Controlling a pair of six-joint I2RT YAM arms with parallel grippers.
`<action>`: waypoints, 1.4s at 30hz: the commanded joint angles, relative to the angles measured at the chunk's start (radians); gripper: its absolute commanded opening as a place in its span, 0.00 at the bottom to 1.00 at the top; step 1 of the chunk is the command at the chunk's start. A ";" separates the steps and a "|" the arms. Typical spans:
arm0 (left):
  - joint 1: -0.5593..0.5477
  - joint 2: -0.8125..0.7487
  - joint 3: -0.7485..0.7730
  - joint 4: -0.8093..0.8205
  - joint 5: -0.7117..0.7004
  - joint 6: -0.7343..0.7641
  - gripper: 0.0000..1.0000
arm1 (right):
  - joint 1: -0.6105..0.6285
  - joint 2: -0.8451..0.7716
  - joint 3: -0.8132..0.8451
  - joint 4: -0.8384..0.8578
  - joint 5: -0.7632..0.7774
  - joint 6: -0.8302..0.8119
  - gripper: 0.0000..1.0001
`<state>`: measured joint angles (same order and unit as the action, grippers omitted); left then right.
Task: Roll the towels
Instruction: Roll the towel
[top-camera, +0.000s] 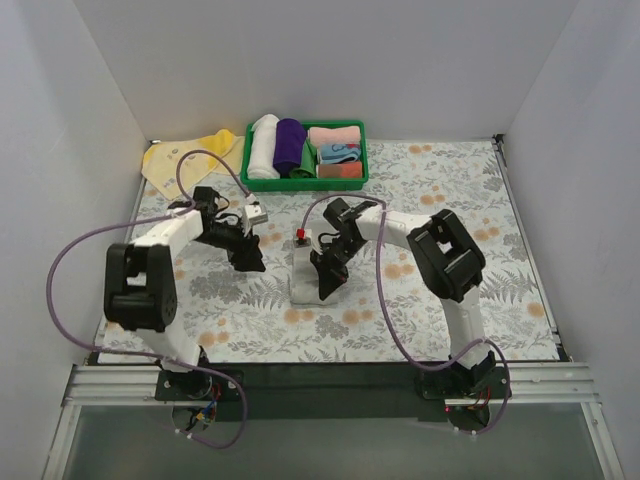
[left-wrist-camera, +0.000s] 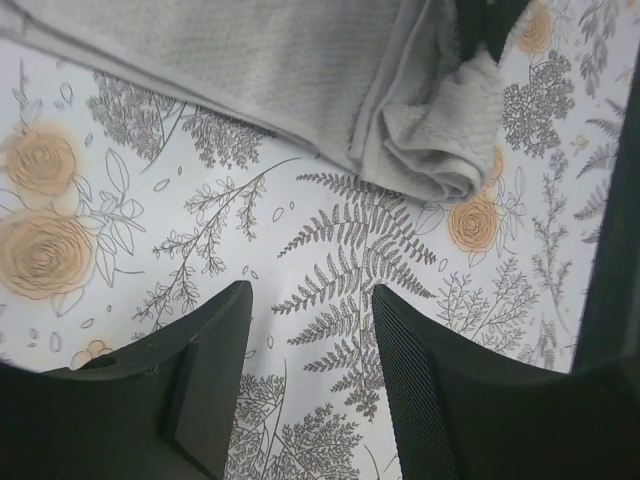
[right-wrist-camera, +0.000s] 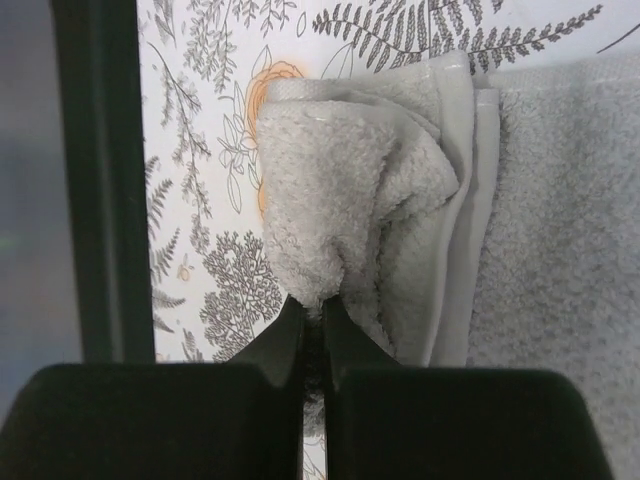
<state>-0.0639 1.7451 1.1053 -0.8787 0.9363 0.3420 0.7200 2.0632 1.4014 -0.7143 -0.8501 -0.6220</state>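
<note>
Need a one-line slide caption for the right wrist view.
Close-up: right pincer shut on the bunched, partly rolled end of the grey towel, floral table cover beneath.

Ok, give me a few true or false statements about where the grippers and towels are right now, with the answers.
1. The right gripper is pinching the bunched end of the grey towel. True.
2. The left gripper is shut on the grey towel. False: it is open and empty, over the table beside the towel.
3. The yellow towel lies inside the green basket. False: it lies on the table to the left of the basket, near the far left corner.
4. A white roll and a purple roll sit side by side in the basket. True.
</note>
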 joint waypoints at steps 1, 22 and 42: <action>-0.094 -0.228 -0.134 0.187 -0.112 -0.009 0.49 | -0.022 0.131 0.105 -0.204 -0.135 0.016 0.01; -0.829 -0.443 -0.570 0.873 -0.775 0.165 0.54 | -0.080 0.383 0.284 -0.445 -0.259 -0.036 0.01; -0.869 -0.328 -0.544 0.733 -0.685 0.195 0.15 | -0.088 0.402 0.298 -0.491 -0.288 -0.070 0.01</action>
<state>-0.9310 1.3834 0.5034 -0.0055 0.1509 0.5625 0.6342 2.4393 1.6814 -1.2030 -1.1866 -0.6525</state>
